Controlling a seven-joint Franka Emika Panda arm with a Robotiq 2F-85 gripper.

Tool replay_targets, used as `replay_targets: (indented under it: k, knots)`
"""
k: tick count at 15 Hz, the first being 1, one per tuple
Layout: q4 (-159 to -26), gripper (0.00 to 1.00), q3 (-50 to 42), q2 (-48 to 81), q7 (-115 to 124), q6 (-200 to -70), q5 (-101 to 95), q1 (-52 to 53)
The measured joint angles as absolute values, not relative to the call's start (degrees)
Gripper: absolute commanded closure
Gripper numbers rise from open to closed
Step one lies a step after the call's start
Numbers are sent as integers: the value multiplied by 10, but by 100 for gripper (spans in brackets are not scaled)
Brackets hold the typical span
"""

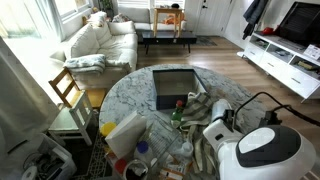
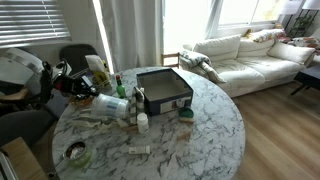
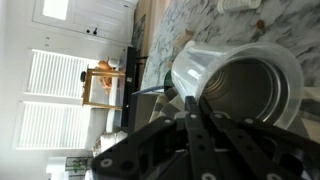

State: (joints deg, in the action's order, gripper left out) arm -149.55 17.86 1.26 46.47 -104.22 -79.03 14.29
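In the wrist view, a white cup (image 3: 235,85) with a dark metal inside lies on its side, its mouth facing the camera. My gripper (image 3: 192,102) is shut, and the cup's thin rim is pinched between its black fingertips. In both exterior views the white arm reaches over the edge of the round marble table (image 1: 130,90) (image 2: 205,135). The gripper (image 2: 82,88) is well above the table, by the white cup (image 2: 110,103). The cup's far end is hidden behind its mouth in the wrist view.
A dark open box (image 1: 175,88) (image 2: 165,90) sits mid-table. Bottles, a cream carton (image 1: 125,130) and small jars crowd the table near the arm. A white sofa (image 1: 100,40) (image 2: 250,55) and a wooden chair (image 1: 68,90) stand beyond the table.
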Motion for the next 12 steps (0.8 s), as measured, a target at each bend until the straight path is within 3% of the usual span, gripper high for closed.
replay_targets:
  k: [12]
  knots:
    - [-1472, 99, 179, 81, 592, -935, -845, 166]
